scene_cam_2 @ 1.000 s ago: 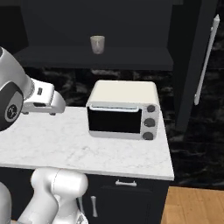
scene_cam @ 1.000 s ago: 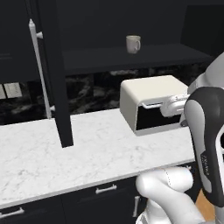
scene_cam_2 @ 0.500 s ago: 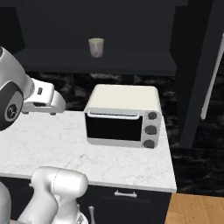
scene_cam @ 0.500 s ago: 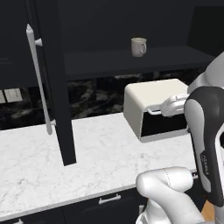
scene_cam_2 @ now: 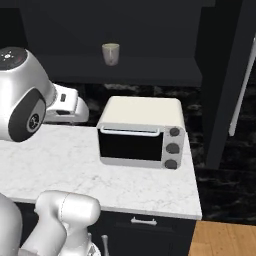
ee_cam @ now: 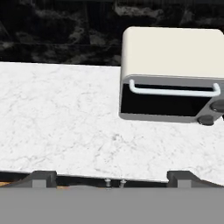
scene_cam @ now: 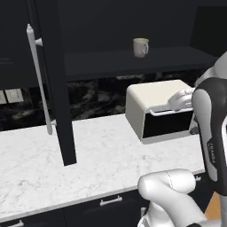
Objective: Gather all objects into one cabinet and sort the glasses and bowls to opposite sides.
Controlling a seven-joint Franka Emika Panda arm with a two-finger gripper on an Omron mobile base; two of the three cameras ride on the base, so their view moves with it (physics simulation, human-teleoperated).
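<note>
While the hand [ee_cam: 111, 177] hangs spread and empty above the tabletop [ee_cam: 65, 118], the grey-beige cup [scene_cam: 140, 47] stands on the open cabinet's shelf [scene_cam: 133, 64], so fetching that cup likely comes next.

— Where was the cup [scene_cam: 140, 47] placed?

— It was set on the shelf [scene_cam: 133, 64] of the open cabinet, above and behind the toaster oven [scene_cam: 159, 111].

— And the toaster oven?

— It was stood on the counter [scene_cam: 88, 155], close to the back wall, with a bare stretch of counter left before it and to its left.

— The cabinet doors?

— One door [scene_cam: 55, 84] was swung out over the counter, left of the oven; another door [scene_cam_2: 227, 85] was seen open to the right of it.

— Below the counter?

— Drawers [scene_cam: 111, 201] were fitted under its front edge.
</note>
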